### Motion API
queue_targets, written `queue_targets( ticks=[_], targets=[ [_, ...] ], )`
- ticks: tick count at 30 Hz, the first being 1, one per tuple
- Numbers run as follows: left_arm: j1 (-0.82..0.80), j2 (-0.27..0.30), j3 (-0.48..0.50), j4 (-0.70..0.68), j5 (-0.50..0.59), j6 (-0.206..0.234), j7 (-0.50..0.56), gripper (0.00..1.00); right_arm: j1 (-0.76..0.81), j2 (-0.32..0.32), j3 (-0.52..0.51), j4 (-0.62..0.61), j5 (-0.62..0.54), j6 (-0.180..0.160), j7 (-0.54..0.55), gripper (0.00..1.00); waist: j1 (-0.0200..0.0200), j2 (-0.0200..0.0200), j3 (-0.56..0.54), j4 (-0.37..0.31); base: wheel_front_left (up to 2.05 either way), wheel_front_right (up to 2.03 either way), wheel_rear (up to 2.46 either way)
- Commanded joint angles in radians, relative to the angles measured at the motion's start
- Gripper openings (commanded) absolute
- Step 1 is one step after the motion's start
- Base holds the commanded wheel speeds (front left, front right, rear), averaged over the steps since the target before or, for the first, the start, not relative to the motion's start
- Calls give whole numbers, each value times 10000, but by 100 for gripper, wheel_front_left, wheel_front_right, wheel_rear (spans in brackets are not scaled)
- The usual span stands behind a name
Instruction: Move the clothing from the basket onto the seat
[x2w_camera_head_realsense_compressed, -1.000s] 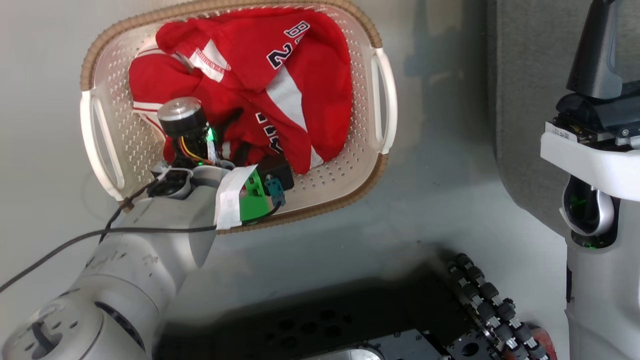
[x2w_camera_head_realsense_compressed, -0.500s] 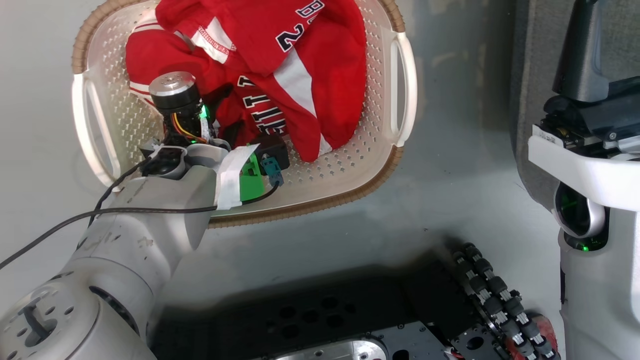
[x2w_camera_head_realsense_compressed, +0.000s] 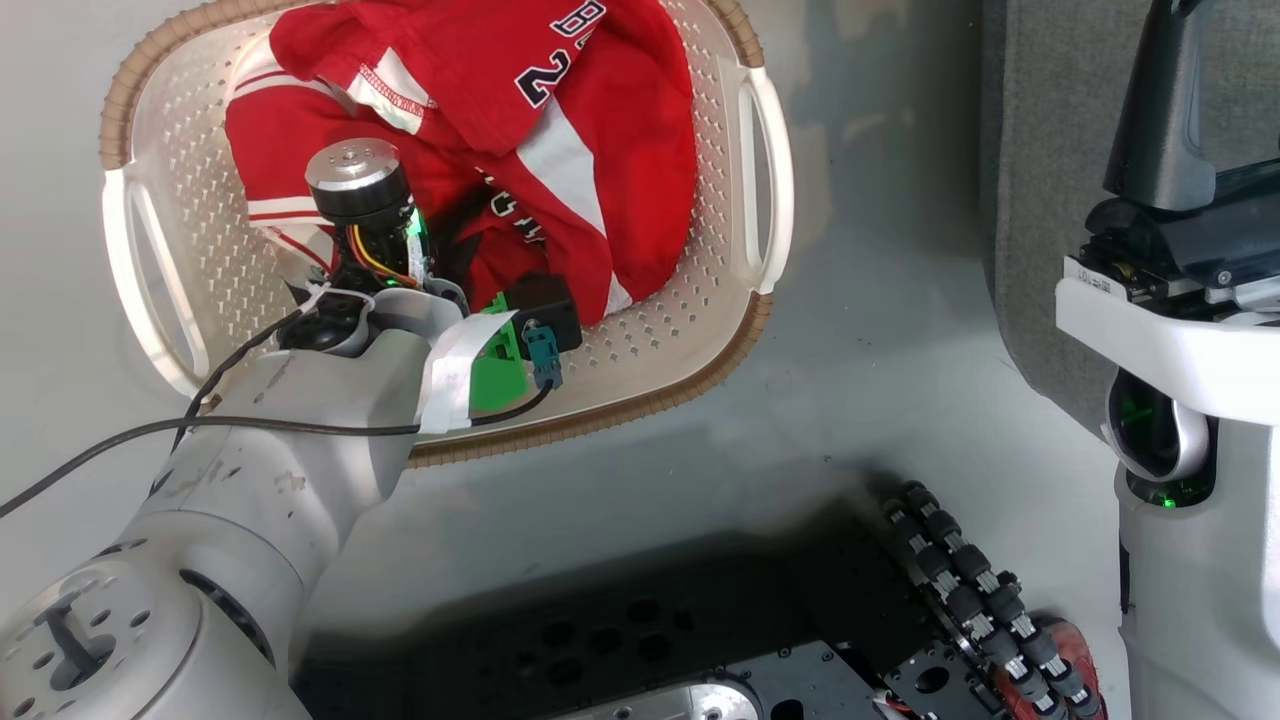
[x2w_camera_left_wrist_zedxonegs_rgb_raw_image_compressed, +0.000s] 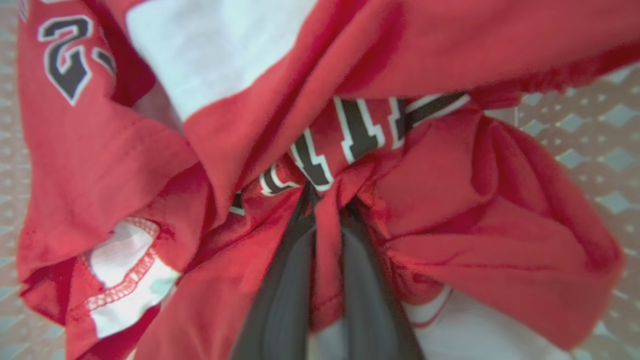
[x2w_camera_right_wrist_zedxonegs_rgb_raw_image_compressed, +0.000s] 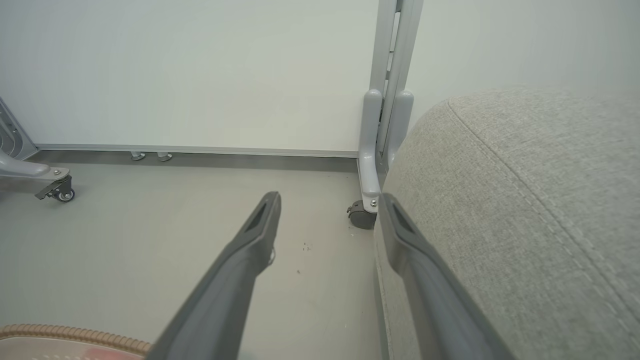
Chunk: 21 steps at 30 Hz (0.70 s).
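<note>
The red jersey (x2w_camera_head_realsense_compressed: 600, 110) lies crumpled in the cream perforated basket (x2w_camera_head_realsense_compressed: 700, 330) on the floor at the upper left of the head view. My left arm reaches down into the basket, its wrist (x2w_camera_head_realsense_compressed: 360, 200) over the jersey's near side. In the left wrist view my left gripper (x2w_camera_left_wrist_zedxonegs_rgb_raw_image_compressed: 327, 205) is shut on a fold of the jersey (x2w_camera_left_wrist_zedxonegs_rgb_raw_image_compressed: 450, 200) just below its dark letters, with basket wall (x2w_camera_left_wrist_zedxonegs_rgb_raw_image_compressed: 600, 165) behind. My right gripper (x2w_camera_right_wrist_zedxonegs_rgb_raw_image_compressed: 330, 200) stands open and holds nothing, beside the light-grey seat (x2w_camera_right_wrist_zedxonegs_rgb_raw_image_compressed: 525, 200), which also runs along the head view's right edge (x2w_camera_head_realsense_compressed: 1040, 200).
My dark wheeled base (x2w_camera_head_realsense_compressed: 700, 640) fills the bottom of the head view. The right wrist view shows a wall, a grey metal post on a caster (x2w_camera_right_wrist_zedxonegs_rgb_raw_image_compressed: 372, 165) at the seat's corner, another caster (x2w_camera_right_wrist_zedxonegs_rgb_raw_image_compressed: 60, 192) at far left, and the basket's brown rim (x2w_camera_right_wrist_zedxonegs_rgb_raw_image_compressed: 75, 332).
The head camera has shifted a little. My left wrist sits farther into the basket, and the lettered fold of the jersey by the fingers has bunched up. The right arm holds its place.
</note>
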Motion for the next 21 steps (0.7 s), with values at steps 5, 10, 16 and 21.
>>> queue_targets(
  ticks=[5, 10, 16, 21],
  targets=[
    [16, -24, 199, -4, -418, 347, -298, 0, -12, -21, 55, 141, -102, 1, -31, 100, 0, -1, -418, 115, 0, 0, 0],
    [500, -108, 605, -189, -1031, 512, -591, 0, 117, -23, 133, 311, -181, 1, -29, 100, 0, -1, -1136, 216, 0, 0, 0],
    [1284, -131, 1007, -724, -1823, 300, -696, 0, 379, -24, 66, 508, -291, 1, -31, 100, 0, -1, -2372, 430, 0, 0, 0],
    [2231, -13, 1214, -1514, -2376, 103, -705, 0, 828, -23, 80, 760, -221, 1, -31, 100, 0, -1, -3681, 635, 0, 0, 0]
  ],
)
